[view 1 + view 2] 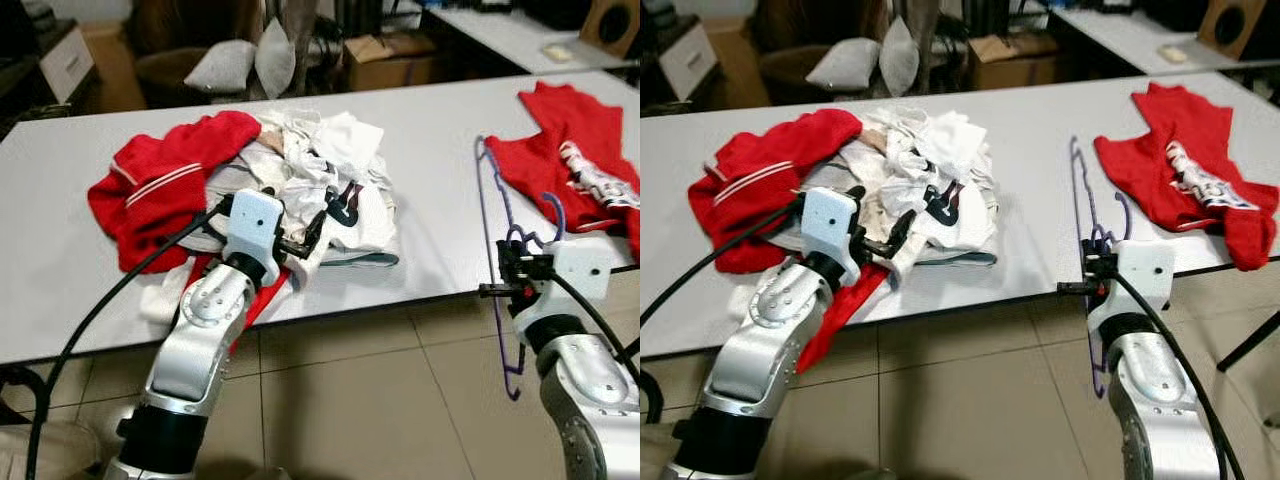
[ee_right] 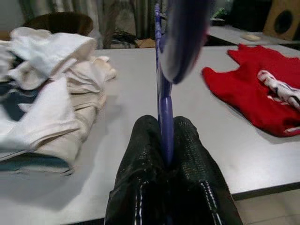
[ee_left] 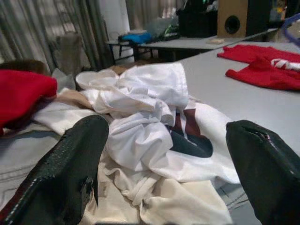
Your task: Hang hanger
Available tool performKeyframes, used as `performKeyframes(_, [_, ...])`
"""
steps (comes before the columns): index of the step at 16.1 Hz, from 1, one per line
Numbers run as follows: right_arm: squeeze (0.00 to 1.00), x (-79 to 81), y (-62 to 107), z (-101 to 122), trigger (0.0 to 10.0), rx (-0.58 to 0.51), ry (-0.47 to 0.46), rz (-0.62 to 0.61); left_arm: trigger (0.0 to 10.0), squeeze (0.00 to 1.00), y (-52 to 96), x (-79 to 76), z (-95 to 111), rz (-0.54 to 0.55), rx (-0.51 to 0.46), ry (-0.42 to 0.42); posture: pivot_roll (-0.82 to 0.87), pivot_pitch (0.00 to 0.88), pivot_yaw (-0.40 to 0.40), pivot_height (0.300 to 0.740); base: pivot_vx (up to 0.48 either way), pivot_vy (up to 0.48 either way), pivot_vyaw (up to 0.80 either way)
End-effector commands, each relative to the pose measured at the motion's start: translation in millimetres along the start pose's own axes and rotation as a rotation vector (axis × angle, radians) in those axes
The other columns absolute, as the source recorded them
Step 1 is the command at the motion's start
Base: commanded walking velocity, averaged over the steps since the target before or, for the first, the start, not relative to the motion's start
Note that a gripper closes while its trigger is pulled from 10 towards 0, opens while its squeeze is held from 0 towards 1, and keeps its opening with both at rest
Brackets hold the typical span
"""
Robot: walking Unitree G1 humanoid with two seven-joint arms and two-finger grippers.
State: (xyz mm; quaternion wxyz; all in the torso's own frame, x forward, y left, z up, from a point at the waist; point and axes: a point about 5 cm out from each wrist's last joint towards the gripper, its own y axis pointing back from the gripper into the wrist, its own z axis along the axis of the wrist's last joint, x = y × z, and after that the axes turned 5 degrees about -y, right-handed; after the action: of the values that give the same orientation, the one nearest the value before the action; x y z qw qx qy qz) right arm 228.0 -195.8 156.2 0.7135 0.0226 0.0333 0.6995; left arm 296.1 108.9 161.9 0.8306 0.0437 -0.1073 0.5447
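Right wrist view: the right hand (image 2: 164, 140) is clamped on the purple hanger (image 1: 497, 220) at the bench (image 1: 430, 180) edge.
The left hand (image 1: 318, 228) hovers with fingers apart over the white clothes pile (image 1: 320, 180). The thin wire could twist or slip in that narrow pinch, and its lower end, hanging below the edge, may snag.

Left gripper (image 1: 316, 232) fingers spread wide, right gripper (image 1: 497, 272) fingers pinched together.

Purple hanger (image 2: 165, 108): top blurred, cut off at 12 o'clock edge in right wrist view; lower part hidden between right gripper (image 2: 165, 140) fingers. Red shirt (image 1: 580, 165) cut off at 3 o'clock edge.
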Motion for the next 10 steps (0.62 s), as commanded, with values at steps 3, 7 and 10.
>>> performKeyframes(3, [0.00,-2.2,0.4,-0.3,10.0,0.002,-0.010,0.002,10.0,0.00,-1.2,0.7,1.5,0.019,-0.018,-0.002,0.04,0.000,0.044,0.740,0.096,0.000,-0.52])
performKeyframes(7, [0.00,-3.3,-1.8,-1.0,10.0,0.005,-0.002,0.006,10.0,0.00,-2.4,3.3,2.0,0.038,-0.018,-0.017,0.04,0.000,0.035,0.740,0.292,0.000,-0.20])
performKeyframes(10, [0.00,-0.6,-2.8,-0.1,10.0,0.003,-0.003,0.027,10.0,0.00,-2.3,6.4,1.9,0.071,-0.011,-0.029,0.05,0.000,0.026,0.740,0.296,0.000,0.00])
